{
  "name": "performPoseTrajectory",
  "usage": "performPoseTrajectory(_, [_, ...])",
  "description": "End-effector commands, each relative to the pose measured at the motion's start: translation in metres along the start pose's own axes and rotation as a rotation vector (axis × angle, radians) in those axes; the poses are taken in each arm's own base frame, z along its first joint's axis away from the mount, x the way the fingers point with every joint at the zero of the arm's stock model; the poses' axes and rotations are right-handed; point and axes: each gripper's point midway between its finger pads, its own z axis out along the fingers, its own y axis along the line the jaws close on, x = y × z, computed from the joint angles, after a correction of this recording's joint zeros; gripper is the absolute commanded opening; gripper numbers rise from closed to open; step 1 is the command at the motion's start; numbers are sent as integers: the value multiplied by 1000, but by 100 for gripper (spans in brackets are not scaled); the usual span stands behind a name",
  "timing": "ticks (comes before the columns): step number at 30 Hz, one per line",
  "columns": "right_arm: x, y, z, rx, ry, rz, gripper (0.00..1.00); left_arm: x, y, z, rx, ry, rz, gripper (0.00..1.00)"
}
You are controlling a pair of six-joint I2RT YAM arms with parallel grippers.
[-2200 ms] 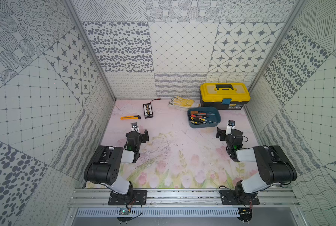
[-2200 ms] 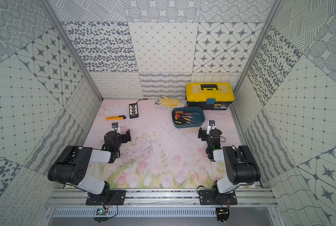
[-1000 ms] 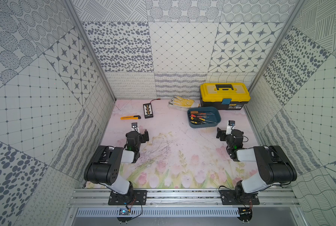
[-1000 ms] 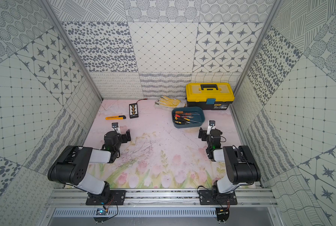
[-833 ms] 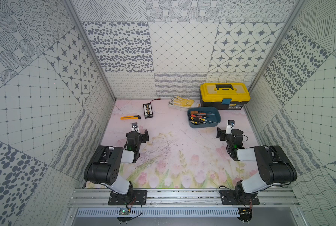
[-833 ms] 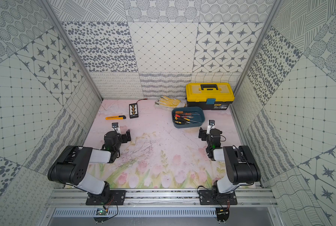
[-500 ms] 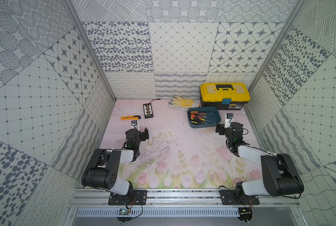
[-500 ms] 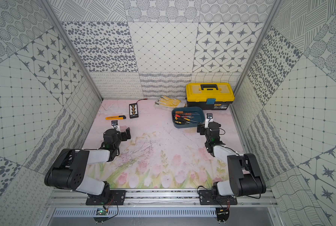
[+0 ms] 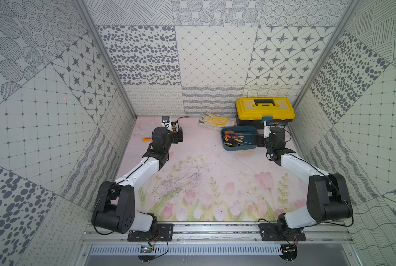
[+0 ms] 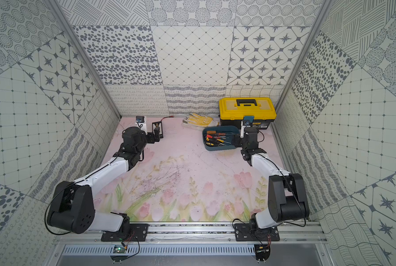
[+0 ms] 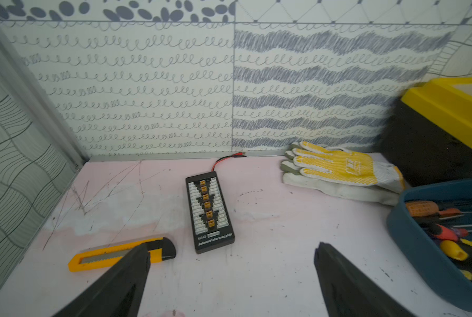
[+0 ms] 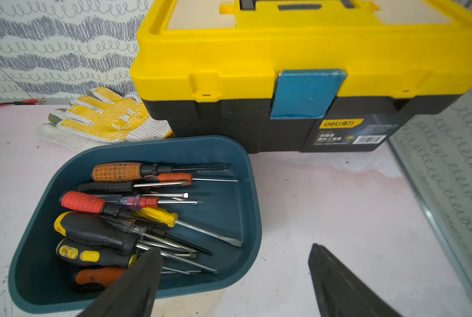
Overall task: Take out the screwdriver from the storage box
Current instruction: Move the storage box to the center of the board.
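Right wrist view looks at a slant down on the storage box (image 12: pixel 221 203), a dark teal tub that sits on the pink floral table (image 9: pixel 204 184) just in front of the yellow-lidded toolbox (image 12: pixel 284 55). A heap of screwdrivers (image 12: pixel 125 219) lies inside it, handles mostly towards one end. An orange-handled one (image 12: pixel 116 171) lies at the side nearest the toolbox, then a red-handled one (image 12: pixel 82 203), a yellow-handled one (image 12: pixel 158 215) and a fat black-and-yellow one (image 12: pixel 92 232). None has been lifted out.

The right pincer (image 12: pixel 233 249) stands wide open and holds nothing. One finger hangs over the near part of the tub, above the shafts, and the other hangs over bare table outside the rim. I cannot tell whether either finger touches anything. In both top views this arm reaches to the right-hand end of the tub, close beside the toolbox.

A pair of yellow-dotted work gloves (image 12: pixel 105 118) lies against the back wall, just beside the tub and the toolbox.

The left pincer (image 11: pixel 230 245) is spread fully open and empty, over the back left of the table. A yellow utility knife (image 11: pixel 119 256) and a black connector board (image 11: pixel 208 211) lie on the table near it, well apart from the tub.
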Motion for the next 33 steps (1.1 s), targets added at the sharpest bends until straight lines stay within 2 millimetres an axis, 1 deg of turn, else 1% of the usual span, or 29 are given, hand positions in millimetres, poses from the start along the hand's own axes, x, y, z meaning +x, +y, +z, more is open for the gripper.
performPoseTrajectory(1, [14,-8,15,37,103,53,86,16,-54,4,135,155,133,99])
performPoseTrajectory(3, [17,-10,22,49,140,62,84,21,-75,7,193,188,139,99])
performPoseTrajectory(5, [19,-12,28,54,156,86,83,27,-98,8,237,223,196,99])
performPoseTrajectory(9, [27,-18,39,81,206,135,80,44,-126,14,213,255,304,99])
performPoseTrajectory(13, [34,-24,49,118,255,150,74,60,-149,23,213,265,316,99])
performPoseTrajectory(16, [37,-32,54,134,272,200,71,70,-159,29,180,265,304,99])
performPoseTrajectory(19, [40,-33,60,122,290,223,67,81,-159,37,126,292,209,99])
performPoseTrajectory(25, [41,-34,68,122,310,239,59,107,-181,38,219,457,155,99])
performPoseTrajectory(30, [45,-31,77,103,335,256,55,112,-191,40,246,515,94,99])
performPoseTrajectory(33, [48,-29,82,95,352,258,51,115,-192,41,234,540,74,99])
